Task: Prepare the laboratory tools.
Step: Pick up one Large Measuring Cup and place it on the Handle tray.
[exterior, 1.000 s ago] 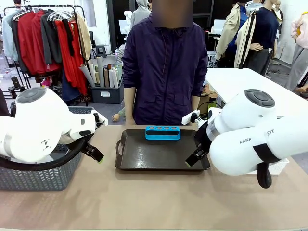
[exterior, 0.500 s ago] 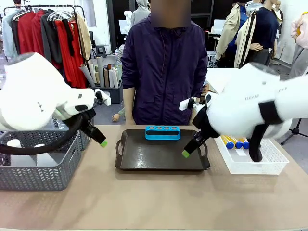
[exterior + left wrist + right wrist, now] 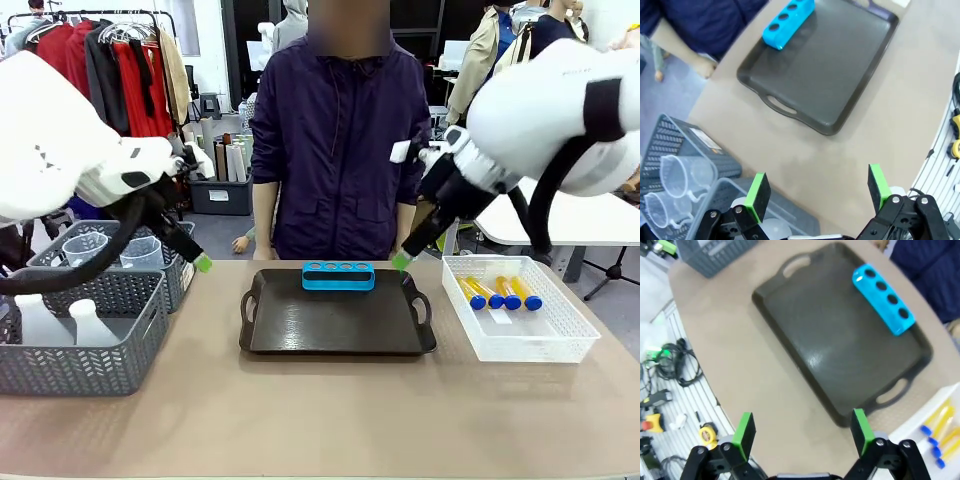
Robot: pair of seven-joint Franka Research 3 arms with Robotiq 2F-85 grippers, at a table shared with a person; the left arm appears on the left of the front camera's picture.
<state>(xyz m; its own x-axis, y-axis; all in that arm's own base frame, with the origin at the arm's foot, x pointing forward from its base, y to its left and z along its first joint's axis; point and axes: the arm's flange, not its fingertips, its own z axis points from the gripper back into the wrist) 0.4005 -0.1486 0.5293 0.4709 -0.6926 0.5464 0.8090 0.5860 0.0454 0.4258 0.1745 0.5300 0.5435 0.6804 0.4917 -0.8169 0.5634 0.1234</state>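
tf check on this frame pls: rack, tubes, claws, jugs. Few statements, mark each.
1. The blue rack sits on the dark tray, at its far edge. True.
2. The rack's holes are all filled. False: they are empty; the four blue-capped tubes lie in the white basket.
3. The left claw and the right claw are both open, holding nothing. True.
4. Glassware stands on the tray beside the rack. False: the rack is the one thing on it; the clear measuring jugs stand in a grey mesh basket at the robot's left.
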